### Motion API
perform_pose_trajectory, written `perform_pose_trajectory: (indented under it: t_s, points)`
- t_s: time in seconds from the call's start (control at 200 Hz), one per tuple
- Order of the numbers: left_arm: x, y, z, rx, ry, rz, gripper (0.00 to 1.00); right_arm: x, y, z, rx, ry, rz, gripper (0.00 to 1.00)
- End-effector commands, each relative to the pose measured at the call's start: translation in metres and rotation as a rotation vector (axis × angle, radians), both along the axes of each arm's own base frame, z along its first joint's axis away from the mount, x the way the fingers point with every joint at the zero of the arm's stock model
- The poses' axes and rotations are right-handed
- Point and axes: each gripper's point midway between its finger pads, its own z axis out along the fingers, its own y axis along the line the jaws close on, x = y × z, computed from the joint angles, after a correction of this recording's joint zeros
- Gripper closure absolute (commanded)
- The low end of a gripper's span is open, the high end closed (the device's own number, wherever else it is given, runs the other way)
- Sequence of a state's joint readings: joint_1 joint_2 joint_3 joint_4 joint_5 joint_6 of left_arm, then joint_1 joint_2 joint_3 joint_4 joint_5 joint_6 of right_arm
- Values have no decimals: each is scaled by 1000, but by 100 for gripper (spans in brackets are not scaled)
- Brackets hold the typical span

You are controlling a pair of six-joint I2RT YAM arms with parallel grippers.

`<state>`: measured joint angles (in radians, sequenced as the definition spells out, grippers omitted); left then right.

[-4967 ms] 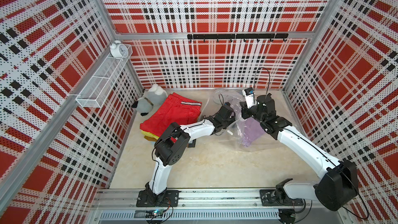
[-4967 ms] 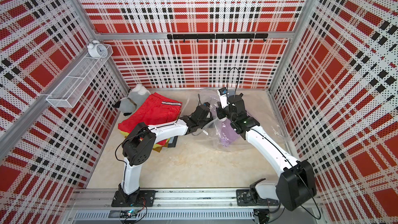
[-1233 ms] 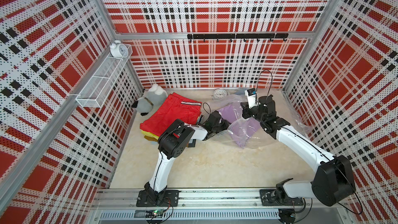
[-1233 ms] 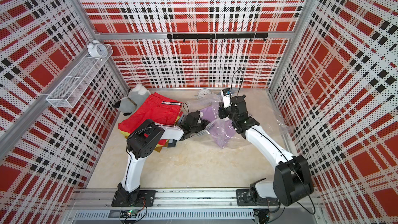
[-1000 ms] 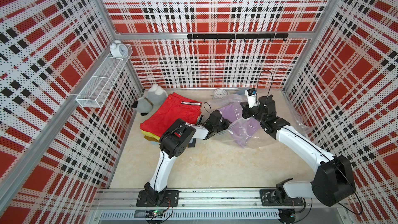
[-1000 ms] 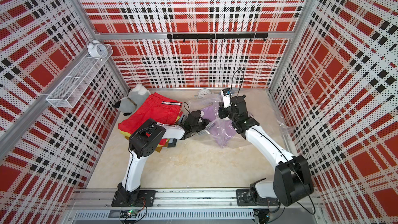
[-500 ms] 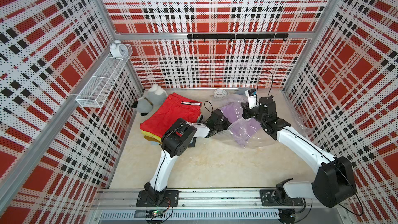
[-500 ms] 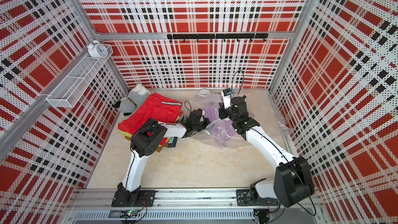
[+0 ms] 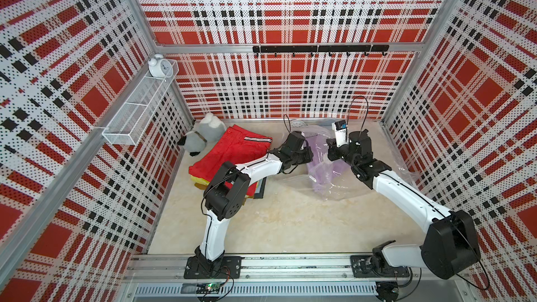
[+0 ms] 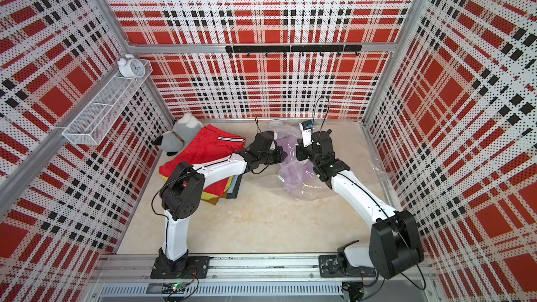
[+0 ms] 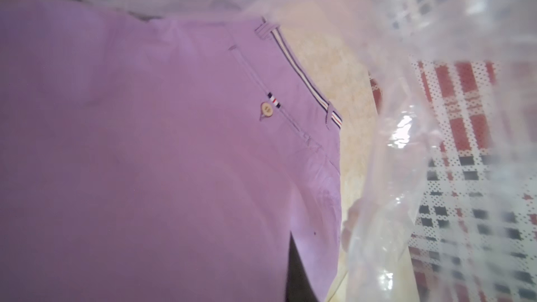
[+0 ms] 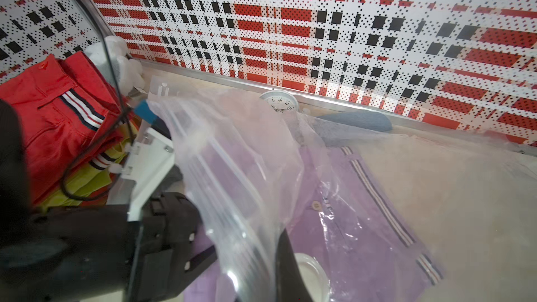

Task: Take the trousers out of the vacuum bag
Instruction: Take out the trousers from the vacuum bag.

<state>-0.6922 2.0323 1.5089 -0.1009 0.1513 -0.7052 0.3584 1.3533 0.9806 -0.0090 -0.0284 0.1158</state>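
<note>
Lilac trousers (image 12: 363, 228) inside vacuum bag (image 12: 232, 155)

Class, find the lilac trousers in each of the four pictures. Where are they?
Top view: lilac trousers right of centre.
Top view: trousers just right of centre.
Left wrist: trousers fill most of the picture.
Right wrist: trousers seen through the bag, waistband showing.
Shared landmark: the clear bag around them.
</note>
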Motion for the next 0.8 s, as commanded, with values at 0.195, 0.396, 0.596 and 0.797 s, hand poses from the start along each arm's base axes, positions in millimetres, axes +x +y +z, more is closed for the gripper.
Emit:
perform_pose_trajectory:
  t_s: [0.195, 0.396, 0.596, 0.797]
  points:
    - [-11, 26, 63, 128, -148, -43, 100, 17, -28, -17, 12, 48, -116, 100]
    - [-7, 47, 101, 133, -220, -9, 100, 18, -21, -29, 20, 69, -75, 100]
    - [15, 59, 142, 63, -277, 0, 100, 12, -10, -46, 40, 111, -7, 100]
    - [14, 55, 178, -9, -322, -55, 100, 10, -15, -60, 6, 144, -28, 100]
